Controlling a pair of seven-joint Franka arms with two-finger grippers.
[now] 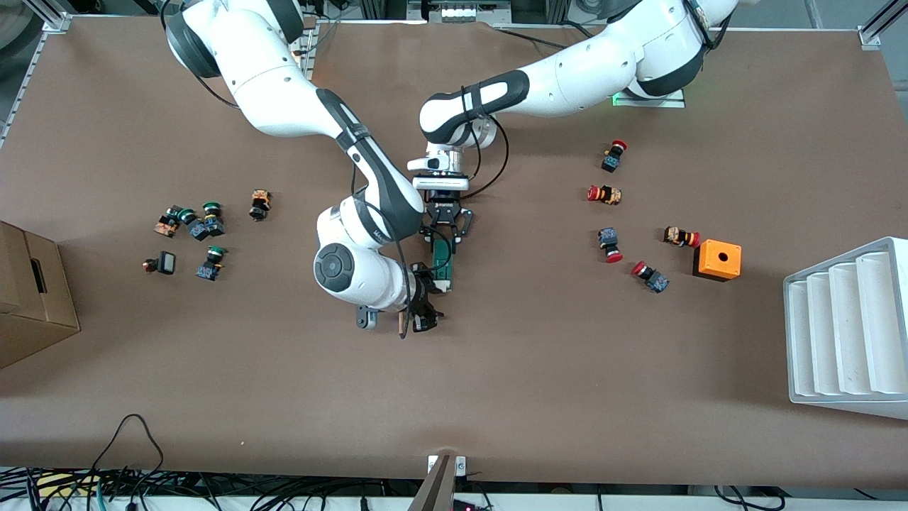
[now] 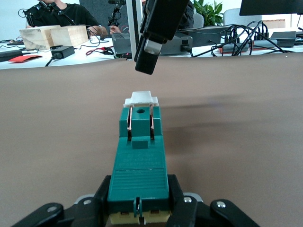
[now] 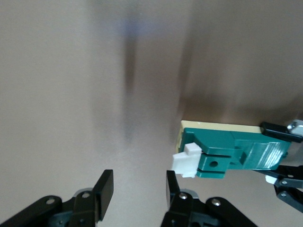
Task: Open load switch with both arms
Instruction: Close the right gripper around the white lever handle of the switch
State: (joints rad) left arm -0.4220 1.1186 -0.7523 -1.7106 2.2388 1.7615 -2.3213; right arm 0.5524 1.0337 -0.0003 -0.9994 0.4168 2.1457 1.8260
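One load switch (image 1: pixel 443 261) lies mid-table, its dark-green end clamped by the left gripper (image 2: pixel 138 208). The right gripper (image 3: pixel 139 189) (jaws partly open, holding nothing) hangs just beside its white end; five red-capped buttons (image 1: pixel 605 194) lie beside one orange box (image 1: pixel 717 260).

1. The brown tabletop (image 1: pixel 539 369) carries every item here.
2. The green load switch (image 1: pixel 443 260) lies near its middle.
3. Toward the left arm's end lie five red-capped push buttons (image 1: pixel 605 194), an orange box (image 1: pixel 717 260) with a hole, and a white ribbed tray (image 1: pixel 848 330) at the edge.
4. Toward the right arm's end lie green-capped buttons (image 1: pixel 206 221) in a loose cluster and a cardboard box (image 1: pixel 28 294).
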